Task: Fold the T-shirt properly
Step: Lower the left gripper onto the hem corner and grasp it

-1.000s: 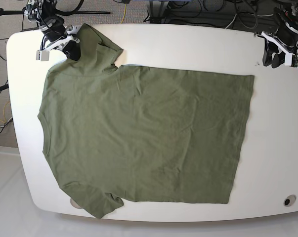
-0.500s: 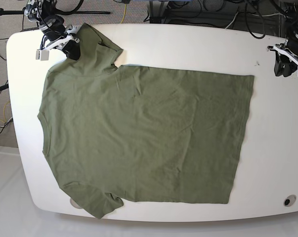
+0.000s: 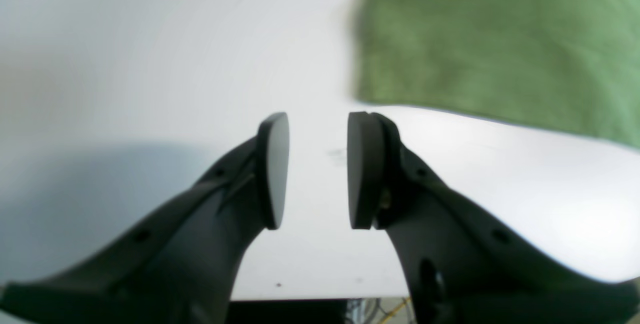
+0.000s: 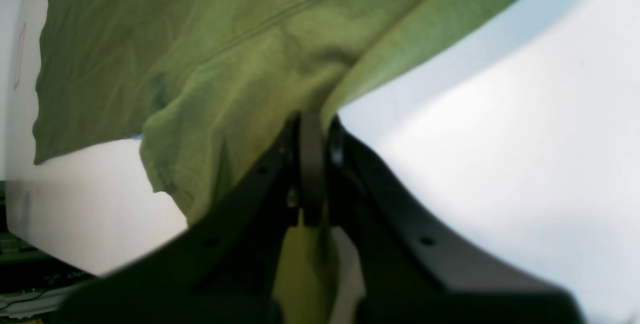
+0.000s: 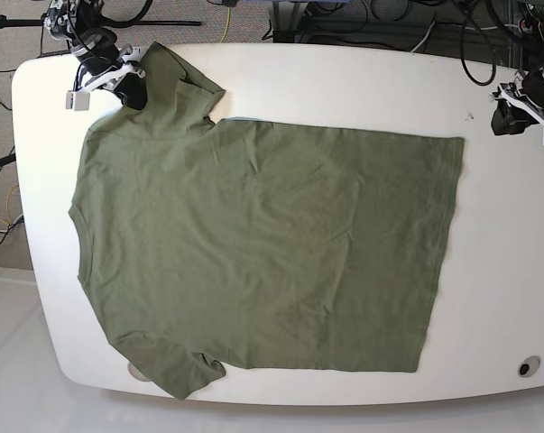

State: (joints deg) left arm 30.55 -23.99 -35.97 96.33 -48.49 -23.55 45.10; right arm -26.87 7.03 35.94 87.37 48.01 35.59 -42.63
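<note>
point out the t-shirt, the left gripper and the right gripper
T-shirt (image 5: 262,244), base view, middle of the body.
Left gripper (image 3: 318,170), left wrist view, gap between the open pads.
Right gripper (image 4: 312,164), right wrist view, pads shut on the sleeve.

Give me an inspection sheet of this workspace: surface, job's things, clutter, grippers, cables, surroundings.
Surface: white table, rounded corners, a round fitting near one corner.
Job's things: T-shirt spread flat, one sleeve overhanging the near edge.
Clutter: nothing seen.
Grippers: right gripper shut on the far sleeve of the T-shirt; left gripper open, empty, over bare table beside the hem corner.
Cables: black and yellow cables behind the table.
Surroundings: pale floor below the table.
</note>
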